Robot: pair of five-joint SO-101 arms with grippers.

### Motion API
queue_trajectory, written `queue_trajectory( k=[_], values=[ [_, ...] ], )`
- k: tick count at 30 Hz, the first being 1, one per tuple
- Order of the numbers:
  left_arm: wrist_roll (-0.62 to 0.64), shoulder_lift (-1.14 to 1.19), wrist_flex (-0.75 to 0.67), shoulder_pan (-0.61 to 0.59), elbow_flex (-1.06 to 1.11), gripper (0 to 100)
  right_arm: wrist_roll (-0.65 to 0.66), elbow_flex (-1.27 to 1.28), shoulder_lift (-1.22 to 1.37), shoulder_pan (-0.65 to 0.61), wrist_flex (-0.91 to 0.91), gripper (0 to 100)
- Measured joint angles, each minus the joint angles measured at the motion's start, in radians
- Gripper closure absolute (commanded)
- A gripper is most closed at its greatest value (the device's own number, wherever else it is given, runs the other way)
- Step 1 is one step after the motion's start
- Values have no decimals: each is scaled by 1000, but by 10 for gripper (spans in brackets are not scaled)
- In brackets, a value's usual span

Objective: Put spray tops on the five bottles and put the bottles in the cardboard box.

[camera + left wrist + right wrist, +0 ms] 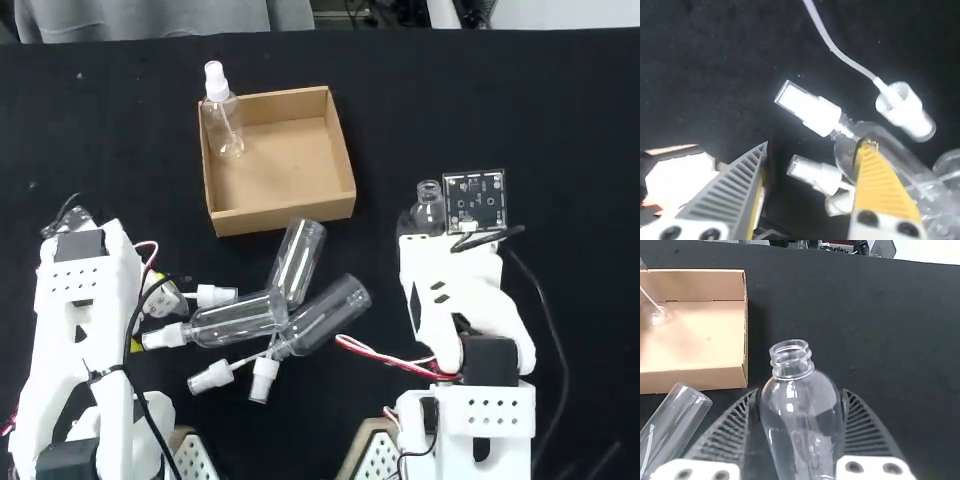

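The table (500, 100) is covered in plain black cloth. At upper centre of the high view, the cardboard box (300, 205) is an unprinted tan brown. The capped bottle (225, 125) in the box's upper-left corner is clear plastic with a white spray top (214, 78). At lower centre, the three bottles (240, 318) are clear too, and the loose spray tops (212, 378) are white with thin pale tubes. The left arm (75, 320) and right arm (465, 300) are white, with red and white wires (385, 355). A dark circuit board (475, 200) at centre right carries pale dots. The left gripper (815, 145) has ribbed fingers (880, 185), one grey and one yellow. The right gripper (799, 392) is dark grey and ribbed, flanking a clear uncapped bottle (790, 360).
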Motion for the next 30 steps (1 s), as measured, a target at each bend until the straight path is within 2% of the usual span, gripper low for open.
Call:
queue_trajectory(
  k=[5, 16, 18, 24, 30],
  values=[
    [117, 0, -117, 0, 106, 741, 0, 0, 0, 0, 0, 893],
    [140, 0, -358, -18, 270, 741, 0, 0, 0, 0, 0, 893],
    [160, 0, -402, -18, 304, 770, 0, 0, 0, 0, 0, 893],
    [193, 0, -466, -20, 324, 951, 0, 0, 0, 0, 0, 893],
    [192, 0, -486, -26, 324, 964, 0, 0, 0, 0, 0, 893]
  ],
)
